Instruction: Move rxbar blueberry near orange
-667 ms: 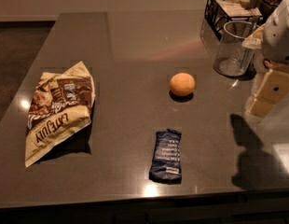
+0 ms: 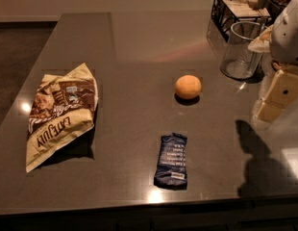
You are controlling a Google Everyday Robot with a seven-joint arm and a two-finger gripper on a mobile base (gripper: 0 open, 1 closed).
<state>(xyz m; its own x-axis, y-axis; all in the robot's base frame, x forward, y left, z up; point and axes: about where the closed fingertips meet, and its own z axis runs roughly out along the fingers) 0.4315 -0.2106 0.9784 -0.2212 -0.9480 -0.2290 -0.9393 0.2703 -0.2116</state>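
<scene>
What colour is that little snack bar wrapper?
The rxbar blueberry is dark navy with white text, camera view; gripper at far right.

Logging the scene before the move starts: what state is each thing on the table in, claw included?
orange: whole, resting on the table.
rxbar blueberry: lying flat, apart from the orange.
chip bag: lying flat, crumpled.
glass: upright, looks empty.
wire basket: upright, holding packets.
claw: at the right edge, above the table, touching nothing.
</scene>
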